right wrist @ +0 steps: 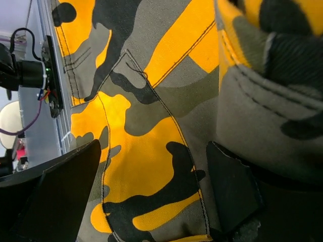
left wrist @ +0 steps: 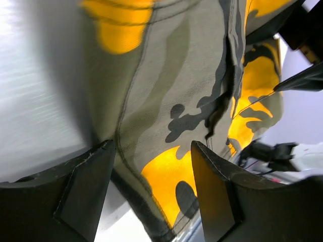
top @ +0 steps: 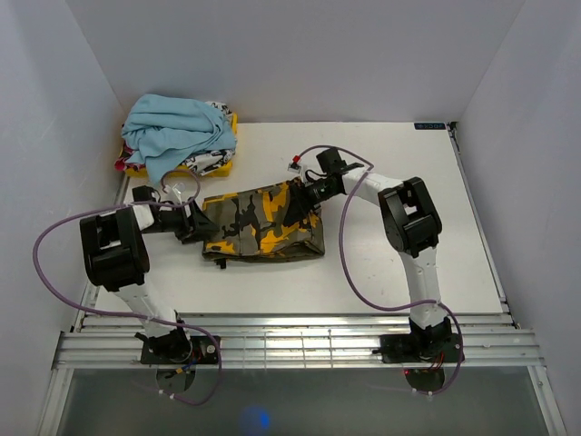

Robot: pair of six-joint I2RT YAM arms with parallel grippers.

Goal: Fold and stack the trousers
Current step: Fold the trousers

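1. Table [top: 398, 155]: white work surface. The trousers lie left of its centre, between the two arms.
2. Trousers [top: 263, 227]: camouflage cloth folded into a rough rectangle, flat on the table. They are judged soft, limp and light, with slight body from the woven fabric and stitched seams. The layers are likely to slide apart unless pinched together. They are best taken at the two short edges, through all layers, on a hem or seam.
3. Blue garment [top: 172, 132]: crumpled heap in the far left corner, beyond the trousers.
4. Left gripper [left wrist: 151, 151]: at the trousers' left edge. Its jaws stand wide, straddling the folded edge without pinching it.
5. Right gripper [right wrist: 154, 151]: at the far right corner of the trousers. Its jaws stand wide over the cloth, with no pinch seen.
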